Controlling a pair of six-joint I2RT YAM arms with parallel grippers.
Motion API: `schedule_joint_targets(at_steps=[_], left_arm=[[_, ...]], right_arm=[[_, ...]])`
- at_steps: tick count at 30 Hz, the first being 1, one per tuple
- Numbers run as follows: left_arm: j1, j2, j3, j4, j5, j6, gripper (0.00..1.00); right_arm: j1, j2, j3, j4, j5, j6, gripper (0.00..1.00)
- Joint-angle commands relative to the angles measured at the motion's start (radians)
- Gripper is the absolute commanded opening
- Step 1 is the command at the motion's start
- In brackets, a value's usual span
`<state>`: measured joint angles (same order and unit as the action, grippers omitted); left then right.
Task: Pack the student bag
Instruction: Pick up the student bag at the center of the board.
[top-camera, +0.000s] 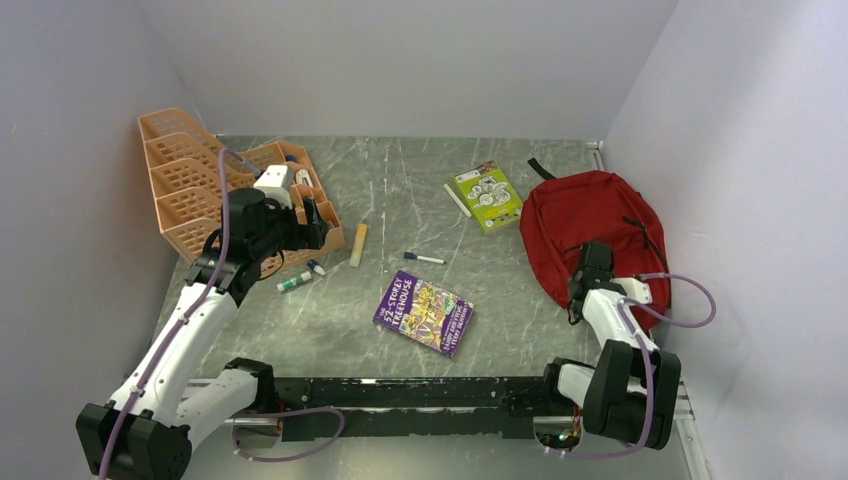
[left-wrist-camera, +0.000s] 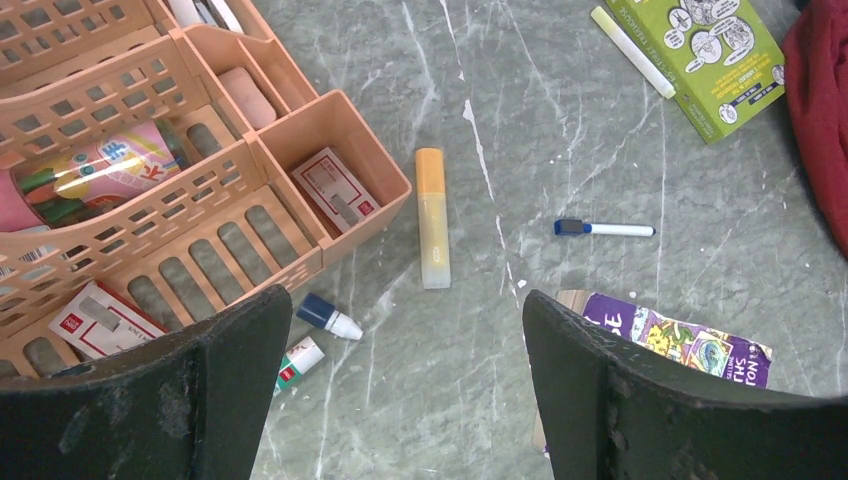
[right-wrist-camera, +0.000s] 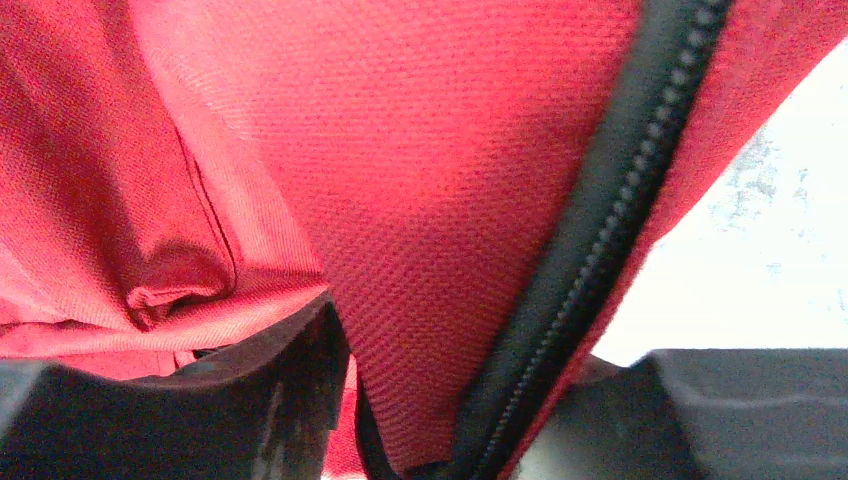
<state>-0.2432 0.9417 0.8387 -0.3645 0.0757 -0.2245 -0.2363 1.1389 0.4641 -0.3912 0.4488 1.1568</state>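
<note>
Fabric of the student bag fills the right wrist view. A fold with its black zipper sits between the right fingers; whether they pinch it cannot be told. The bag lies on the counter at the right of the top view, beside a green book. The left fingers stand spread wide by the orange rack.

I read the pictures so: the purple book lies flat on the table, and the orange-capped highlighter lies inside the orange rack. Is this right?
Not quite. The orange-capped highlighter lies on the table, beside the orange rack, not inside it; the left wrist view shows this. The purple book does lie flat on the table.
</note>
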Motion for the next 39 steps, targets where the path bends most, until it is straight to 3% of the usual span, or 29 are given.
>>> schedule_joint_targets(at_steps=[1, 5, 11, 16, 24, 39], left_arm=[[0.011, 0.001, 0.034, -0.008, 0.036, -0.004, 0.9], [0.015, 0.003, 0.033, -0.007, 0.039, -0.004, 0.9], [0.016, 0.0, 0.033, -0.007, 0.042, -0.004, 0.9], [0.018, -0.003, 0.031, -0.007, 0.042, -0.004, 0.9], [0.017, -0.006, 0.032, -0.007, 0.042, -0.004, 0.9], [0.018, -0.039, 0.069, -0.022, 0.074, -0.033, 0.91]], right_arm=[[-0.014, -0.033, -0.021, 0.111, -0.011, -0.014, 0.38], [-0.014, -0.11, 0.013, 0.087, -0.019, -0.045, 0.0], [-0.013, -0.236, 0.158, 0.001, -0.055, -0.086, 0.0], [-0.014, -0.241, 0.332, -0.118, -0.089, -0.111, 0.0], [-0.014, -0.24, 0.559, -0.165, -0.198, -0.167, 0.0], [0.016, -0.192, 0.813, 0.006, -0.695, -0.42, 0.0]])
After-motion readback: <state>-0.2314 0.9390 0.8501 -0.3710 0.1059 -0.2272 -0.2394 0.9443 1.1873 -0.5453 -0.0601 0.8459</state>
